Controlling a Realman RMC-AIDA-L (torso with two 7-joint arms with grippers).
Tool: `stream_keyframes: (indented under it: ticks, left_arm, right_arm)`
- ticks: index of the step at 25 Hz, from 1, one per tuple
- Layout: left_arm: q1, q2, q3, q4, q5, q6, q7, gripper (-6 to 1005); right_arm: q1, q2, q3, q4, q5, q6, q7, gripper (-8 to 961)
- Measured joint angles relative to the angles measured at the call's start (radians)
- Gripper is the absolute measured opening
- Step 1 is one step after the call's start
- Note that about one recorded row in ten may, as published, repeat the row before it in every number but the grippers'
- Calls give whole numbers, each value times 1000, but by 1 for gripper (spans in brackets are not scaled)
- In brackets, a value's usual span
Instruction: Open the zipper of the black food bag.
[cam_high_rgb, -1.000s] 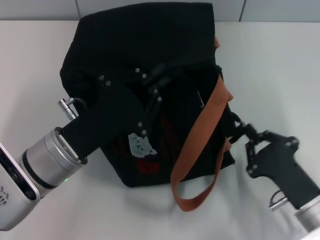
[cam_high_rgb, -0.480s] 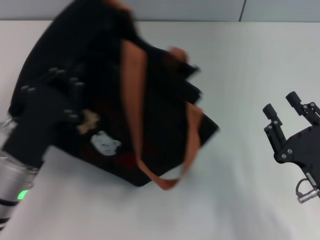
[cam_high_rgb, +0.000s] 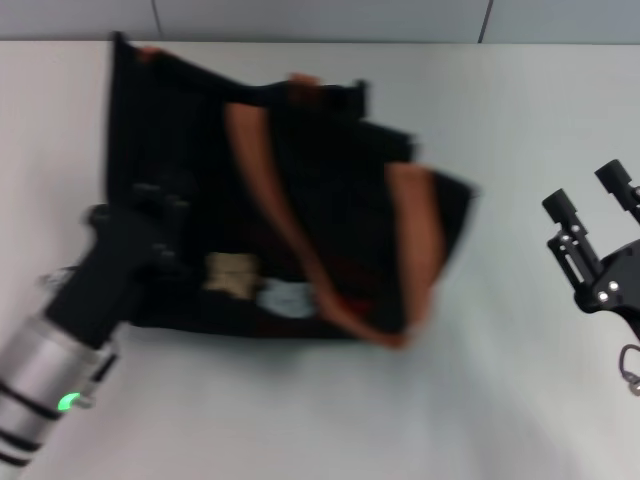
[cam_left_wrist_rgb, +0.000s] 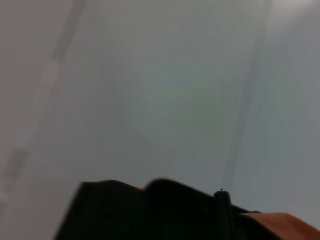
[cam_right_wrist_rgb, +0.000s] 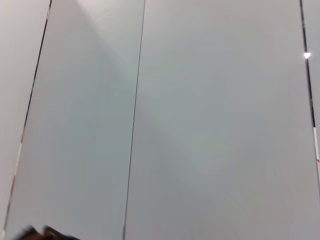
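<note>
A white table (cam_high_rgb: 330, 420) fills the head view, with a grey panelled wall (cam_high_rgb: 320, 18) behind its far edge. On the table's left and middle lies the black food bag (cam_high_rgb: 330, 190), a boxy black fabric tote, blurred and lying skewed on its side. One orange-brown handle loops across its upper face, curving down toward the near edge and back up along the side nearer the right arm. Two small bear patches, one tan (cam_high_rgb: 232, 272) and one white (cam_high_rgb: 288, 298), sit side by side near the bag's near edge.

The left gripper (cam_high_rgb: 150, 225), on a silver and black arm coming from the lower left, presses into the bag's left end; its fingers merge with the dark fabric, which they clasp. The right gripper (cam_high_rgb: 590, 195) hangs at the far right, well apart from the bag, its two black fingers spread with nothing between them.

The zipper cannot be made out in the head view. In the left wrist view, the bag's black rim (cam_left_wrist_rgb: 165, 210) shows against the wall, with a strip of orange webbing (cam_left_wrist_rgb: 280, 225) beside it.
</note>
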Motion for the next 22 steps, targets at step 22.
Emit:
stream_keyframes:
  ticks: [22]
  left_arm:
    - [-114, 10, 166, 194, 81, 137, -16, 174]
  right_arm:
    - [-4, -2, 0, -166, -2, -133, 235, 552]
